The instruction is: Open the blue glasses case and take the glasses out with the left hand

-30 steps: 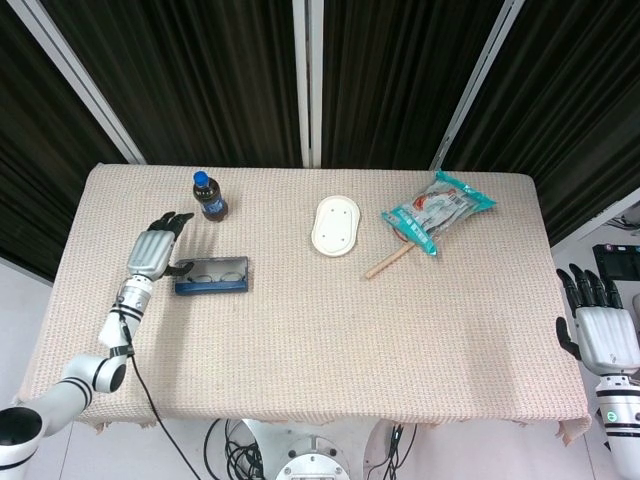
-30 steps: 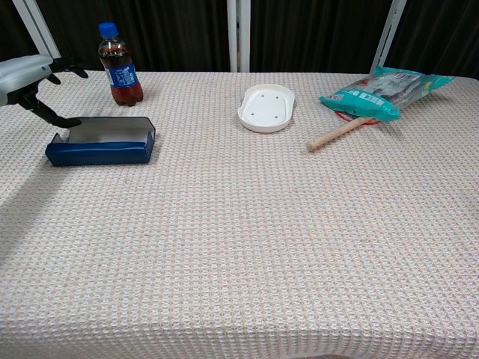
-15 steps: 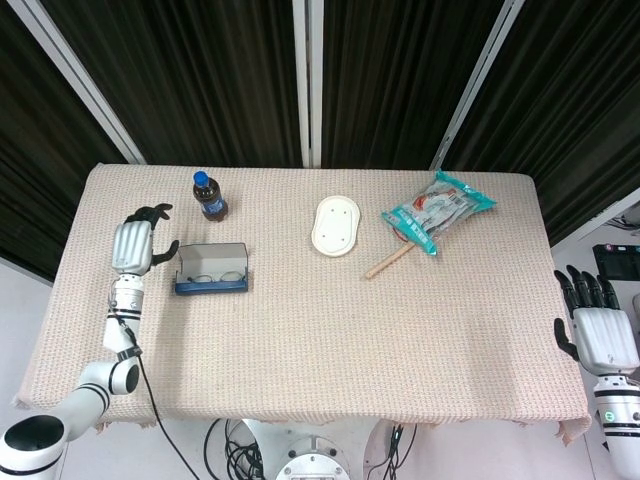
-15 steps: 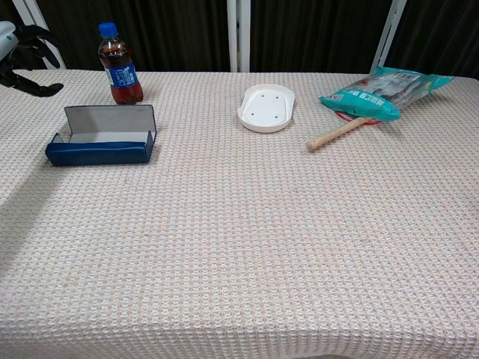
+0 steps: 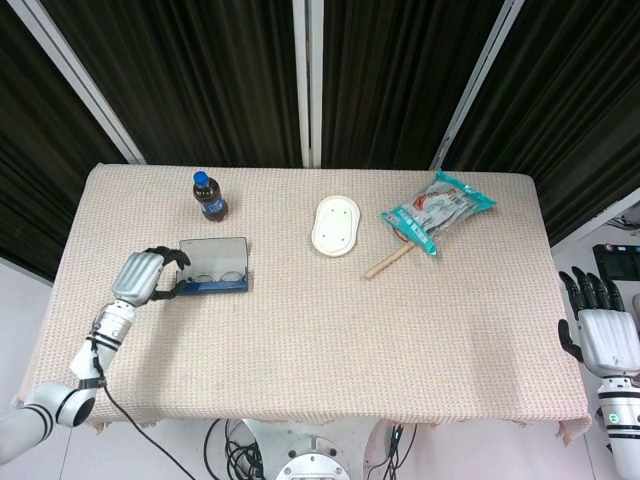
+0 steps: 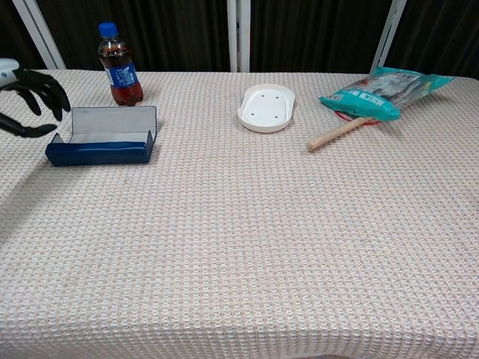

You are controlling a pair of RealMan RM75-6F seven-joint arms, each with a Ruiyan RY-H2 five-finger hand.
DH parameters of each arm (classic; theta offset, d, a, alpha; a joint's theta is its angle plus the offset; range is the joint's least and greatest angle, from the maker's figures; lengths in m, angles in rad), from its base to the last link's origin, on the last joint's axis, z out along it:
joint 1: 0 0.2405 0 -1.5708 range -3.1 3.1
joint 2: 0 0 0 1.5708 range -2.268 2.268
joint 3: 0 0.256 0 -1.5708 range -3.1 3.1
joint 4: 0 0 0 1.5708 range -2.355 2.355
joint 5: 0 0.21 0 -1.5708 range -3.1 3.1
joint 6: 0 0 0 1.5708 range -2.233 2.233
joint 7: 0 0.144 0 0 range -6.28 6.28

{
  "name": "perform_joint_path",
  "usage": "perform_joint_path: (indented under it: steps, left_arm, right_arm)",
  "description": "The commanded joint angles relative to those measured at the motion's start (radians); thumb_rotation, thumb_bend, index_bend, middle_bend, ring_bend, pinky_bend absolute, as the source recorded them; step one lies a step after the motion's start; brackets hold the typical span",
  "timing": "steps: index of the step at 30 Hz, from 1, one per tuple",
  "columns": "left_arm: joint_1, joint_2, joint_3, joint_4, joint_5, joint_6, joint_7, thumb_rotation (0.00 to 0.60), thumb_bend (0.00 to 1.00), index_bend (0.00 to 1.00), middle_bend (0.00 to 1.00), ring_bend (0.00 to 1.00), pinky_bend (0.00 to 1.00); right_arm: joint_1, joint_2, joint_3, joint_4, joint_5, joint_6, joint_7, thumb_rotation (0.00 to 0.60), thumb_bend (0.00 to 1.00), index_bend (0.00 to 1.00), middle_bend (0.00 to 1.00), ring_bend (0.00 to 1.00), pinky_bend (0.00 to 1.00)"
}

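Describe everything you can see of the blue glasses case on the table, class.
The blue glasses case is a long, hard-looking box lying flat on the woven tablecloth, near the table's left end. Its lid stands open and upright along the far side, showing a pale grey lining. Glasses lie inside. The left hand hovers at its left end; contact is unclear. A cola bottle stands behind.

Left robot hand point(image 5: 143, 275) hovers empty with fingers curled apart; right robot hand point(image 5: 603, 328) hangs open

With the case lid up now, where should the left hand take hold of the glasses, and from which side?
Probably from above, pinching the bridge between the lenses. The glasses lie flat in the blue glasses case, its lid standing behind them. The left hand hangs open just off its left end.
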Motion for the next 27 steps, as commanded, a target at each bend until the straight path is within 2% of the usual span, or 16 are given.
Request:
perform_joint_path:
  steps: [1,4,8,17,27]
  left_arm:
    - [-0.007,0.032,0.046,-0.010,0.030,-0.075,0.004,0.600,0.37,0.30,0.34,0.17,0.25]
    - [-0.014,0.023,0.054,0.011,0.026,-0.110,0.009,0.600,0.40,0.23,0.27,0.10,0.19]
    - [-0.009,-0.004,0.046,0.052,0.026,-0.088,0.001,0.600,0.42,0.19,0.21,0.07,0.19]
    - [-0.001,0.024,0.054,0.019,0.023,-0.095,0.035,0.600,0.45,0.20,0.31,0.07,0.19]
    - [0.002,0.095,0.069,-0.128,0.025,-0.114,0.115,0.600,0.48,0.20,0.39,0.07,0.20]
  right_arm:
    - [0.001,-0.001,0.000,-0.001,-0.004,0.002,-0.001,0.600,0.50,0.00,0.00,0.00,0.00]
    - [0.002,0.002,0.001,-0.008,-0.009,0.007,-0.005,0.600,0.50,0.00,0.00,0.00,0.00]
    - [0.002,0.007,0.003,-0.014,-0.006,0.008,-0.012,0.600,0.50,0.00,0.00,0.00,0.00]
    - [0.006,0.002,0.004,-0.012,0.005,-0.004,-0.016,0.600,0.50,0.00,0.00,0.00,0.00]
    - [0.002,-0.002,0.003,0.000,0.007,-0.001,-0.005,0.600,0.50,0.00,0.00,0.00,0.00]
